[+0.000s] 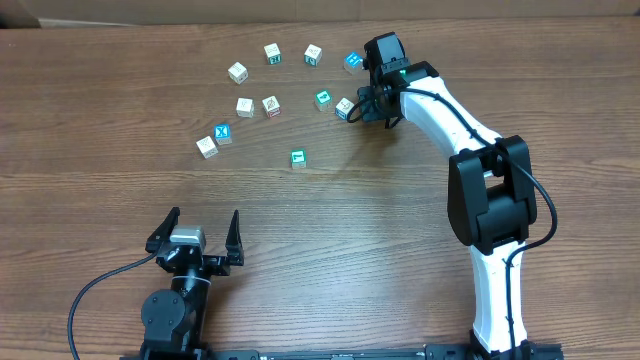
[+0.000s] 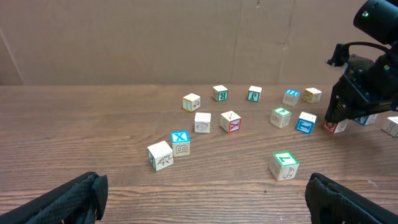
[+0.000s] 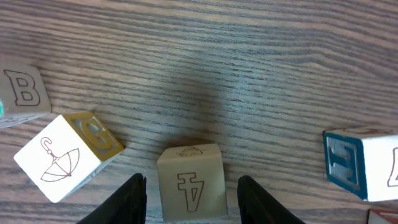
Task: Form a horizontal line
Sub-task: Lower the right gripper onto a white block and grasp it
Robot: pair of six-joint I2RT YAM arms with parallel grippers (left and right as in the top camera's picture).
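Observation:
No touching row of cubes shows; the small wooden letter cubes lie loosely scattered at the far side of the table. My right gripper (image 1: 366,108) (image 3: 193,202) is open, with a pale cube marked "4" (image 3: 191,180) between its fingers and a gap on each side. In the left wrist view this gripper (image 2: 339,118) is down over that cube (image 2: 336,127). A green-topped cube (image 1: 298,157) (image 2: 284,165) sits alone nearer the front. My left gripper (image 1: 200,235) (image 2: 205,208) is open and empty near the front edge.
An umbrella and "G" cube (image 3: 62,155) and a "B" cube (image 3: 22,93) lie left of the right fingers, and a blue-faced cube (image 3: 357,165) lies to their right. A blue "X" cube (image 1: 223,133) touches a white cube (image 1: 207,146). Several more cubes arc across the back.

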